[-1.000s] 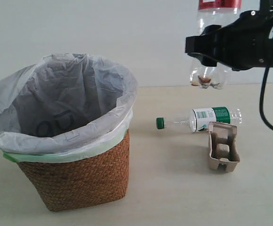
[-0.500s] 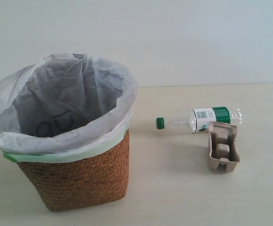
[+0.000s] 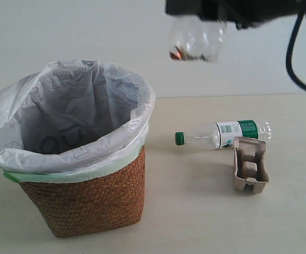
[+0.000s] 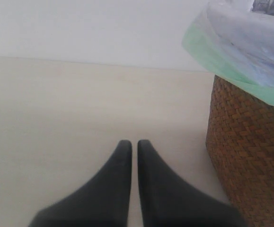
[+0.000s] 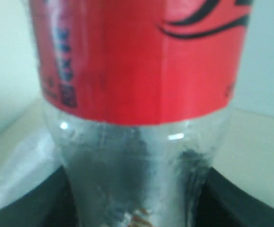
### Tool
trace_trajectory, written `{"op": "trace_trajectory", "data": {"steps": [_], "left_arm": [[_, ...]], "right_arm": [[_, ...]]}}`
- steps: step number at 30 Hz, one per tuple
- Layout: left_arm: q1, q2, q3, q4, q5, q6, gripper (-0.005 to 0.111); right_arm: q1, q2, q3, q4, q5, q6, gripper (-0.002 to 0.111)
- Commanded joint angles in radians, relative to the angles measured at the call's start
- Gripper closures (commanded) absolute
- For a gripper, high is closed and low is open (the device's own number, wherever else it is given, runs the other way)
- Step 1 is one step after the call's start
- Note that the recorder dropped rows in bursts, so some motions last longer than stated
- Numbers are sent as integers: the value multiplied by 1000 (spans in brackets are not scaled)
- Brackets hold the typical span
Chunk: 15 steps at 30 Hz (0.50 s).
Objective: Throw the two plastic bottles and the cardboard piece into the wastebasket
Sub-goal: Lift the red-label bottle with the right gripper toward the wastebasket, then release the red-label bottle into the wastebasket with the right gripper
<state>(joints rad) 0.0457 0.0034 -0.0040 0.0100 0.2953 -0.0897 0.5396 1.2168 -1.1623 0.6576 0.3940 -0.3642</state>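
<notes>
My right gripper [image 3: 205, 10] is shut on the red-label bottle [image 3: 197, 41] at the top of the exterior view, high above the table and just right of the wastebasket [image 3: 84, 196]. Only the bottle's clear bottom end shows there. In the right wrist view the red label [image 5: 141, 56] fills much of the upper half of the frame, with a black finger [image 5: 28, 208] on either side of the clear body. The green-cap bottle [image 3: 224, 133] lies on its side on the table. The cardboard piece [image 3: 250, 165] rests just in front of it. My left gripper [image 4: 134, 144] is shut and empty, well above the table beside the basket's wicker wall [image 4: 250, 156].
The basket's white liner [image 3: 68, 114] stands open, with its pale green edge [image 4: 212, 61] folded over the rim. A black cable [image 3: 295, 63] hangs from the right arm. A plain wall runs behind the table.
The right arm with the red-label bottle has swung left and upward, from above the lying bottle to a spot near the basket's right rim. It was nearly out of frame half a second ago.
</notes>
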Motion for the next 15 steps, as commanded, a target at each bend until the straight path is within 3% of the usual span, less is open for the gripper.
{"op": "trace_trajectory", "data": {"steps": [1, 5, 8, 9, 15], "left_arm": [[-8, -3, 4, 6, 0, -7, 103], [-8, -3, 4, 6, 0, -7, 103], [-8, -3, 4, 6, 0, -7, 103], [-8, -3, 4, 6, 0, -7, 103], [-8, -3, 4, 6, 0, -7, 103]], "right_arm": [[-11, -11, -66, 29, 10, -42, 108], [-119, -7, -1, -349, 89, 224, 108], [-286, -7, 110, -921, 200, 610, 108], [-313, -7, 117, -1016, 225, 654, 108], [-392, -7, 125, -1253, 367, 734, 108]]}}
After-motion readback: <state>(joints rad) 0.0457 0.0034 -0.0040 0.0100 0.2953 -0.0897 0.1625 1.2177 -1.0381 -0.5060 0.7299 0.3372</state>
